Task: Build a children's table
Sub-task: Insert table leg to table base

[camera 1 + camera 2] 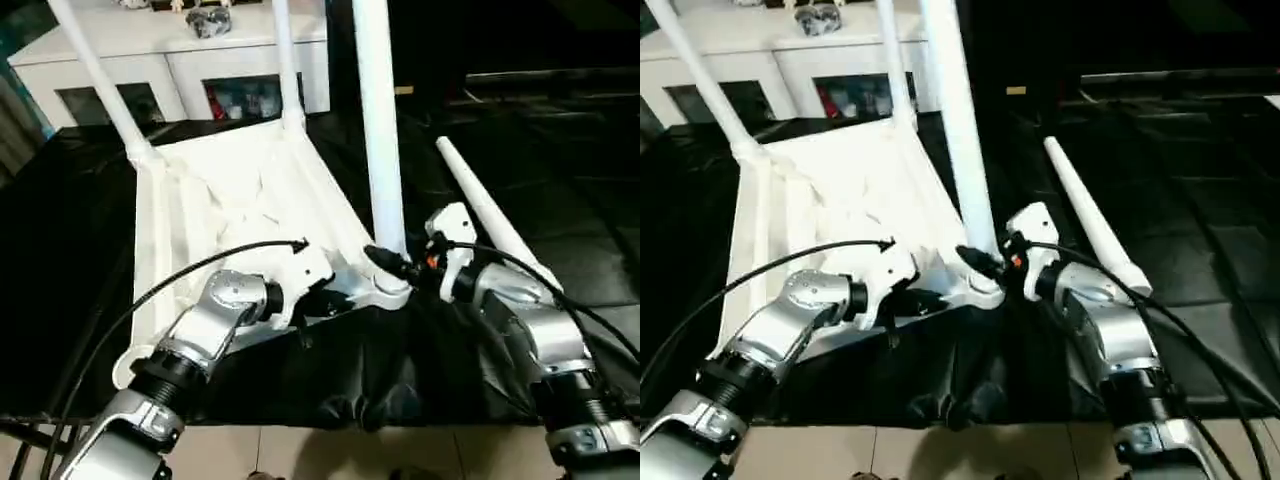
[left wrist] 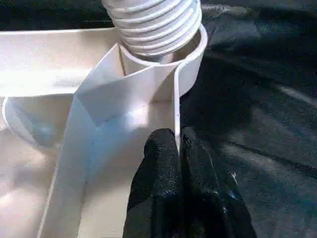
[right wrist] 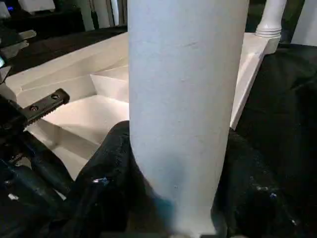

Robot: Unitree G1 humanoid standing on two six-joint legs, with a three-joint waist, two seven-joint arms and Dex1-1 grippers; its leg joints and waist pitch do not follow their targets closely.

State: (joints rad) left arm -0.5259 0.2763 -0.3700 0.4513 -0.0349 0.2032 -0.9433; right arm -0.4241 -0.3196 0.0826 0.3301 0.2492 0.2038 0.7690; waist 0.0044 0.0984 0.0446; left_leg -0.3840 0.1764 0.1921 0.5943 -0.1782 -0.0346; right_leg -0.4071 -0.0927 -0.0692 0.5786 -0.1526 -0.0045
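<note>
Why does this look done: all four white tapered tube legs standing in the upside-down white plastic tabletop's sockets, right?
Not all four. Two white tapered tube legs stand in the upside-down white plastic tabletop; a third is held at its socket by the right gripper, and the fourth leg lies loose on the black cloth beside it, as the left eye view shows.

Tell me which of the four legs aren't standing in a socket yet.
The leg lying flat on the dark cloth to the right of the tabletop, and the near one, held at its socket by the right gripper. The other two stand upright in corner sockets.

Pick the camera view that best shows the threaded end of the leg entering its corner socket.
Left wrist view: the leg's threaded end is at the mouth of the round socket. Head views show that joint small; right wrist view shows only the smooth shaft.
</note>
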